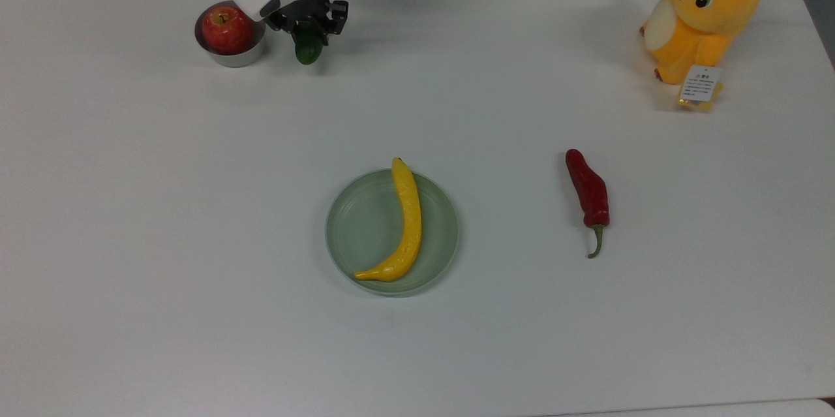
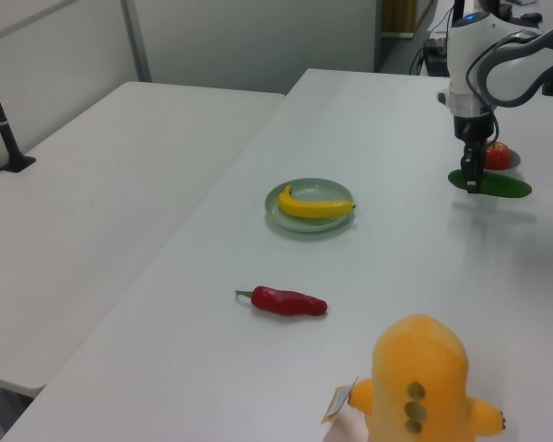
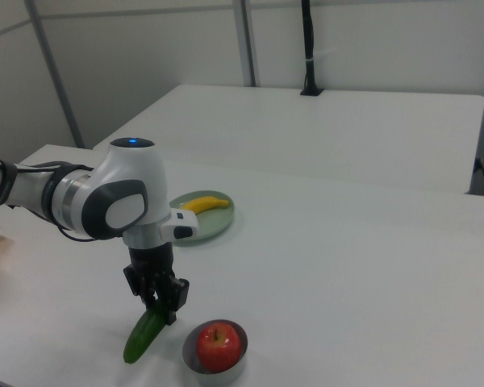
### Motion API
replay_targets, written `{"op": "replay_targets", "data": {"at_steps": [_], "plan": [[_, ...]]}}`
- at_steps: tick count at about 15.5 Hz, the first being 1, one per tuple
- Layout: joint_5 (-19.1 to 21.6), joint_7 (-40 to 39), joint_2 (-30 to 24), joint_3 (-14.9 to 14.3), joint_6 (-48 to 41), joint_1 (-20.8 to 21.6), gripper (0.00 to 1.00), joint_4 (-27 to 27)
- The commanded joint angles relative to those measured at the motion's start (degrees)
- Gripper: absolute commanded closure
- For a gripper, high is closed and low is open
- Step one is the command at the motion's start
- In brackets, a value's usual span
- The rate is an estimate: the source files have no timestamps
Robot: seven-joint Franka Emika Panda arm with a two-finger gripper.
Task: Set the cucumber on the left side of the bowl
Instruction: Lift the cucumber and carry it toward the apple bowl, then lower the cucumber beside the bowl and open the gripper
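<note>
Gripper (image 3: 163, 309) jaws clamped on cucumber (image 3: 143, 336), held low just beside bowl (image 1: 229, 55), on top view's right. Whether cucumber touches tabletop (image 1: 196, 208): cannot tell. Judged late stage: carry done, lowering and release left. Bowl holds red apple (image 1: 226, 29); green plate (image 1: 365, 234) holds banana (image 1: 406, 221).

Landmark: bowl (image 1: 229, 45), apple (image 1: 226, 29) in it. Cucumber (image 1: 308, 51) just beside, on the top view's right, seemingly apart. Plate (image 1: 365, 234) with banana (image 1: 404, 221) nearer camera; chili (image 1: 589, 195) right of plate.
</note>
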Motion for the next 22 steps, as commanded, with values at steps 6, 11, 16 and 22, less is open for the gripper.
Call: {"op": "replay_targets", "data": {"at_steps": [6,11,16,22], "plan": [[-0.6,-1.04,0.9,-1.53,-0.62,0.38,0.0,1.03],[-0.51,-0.95,2.48,-1.53,-0.88,0.73,0.0,2.96],[-0.51,-0.86,2.22,-1.53,-1.93,0.91,0.0,3.84],[1.59,-0.68,0.64,-1.26,-3.35,1.08,0.0,8.67]]}}
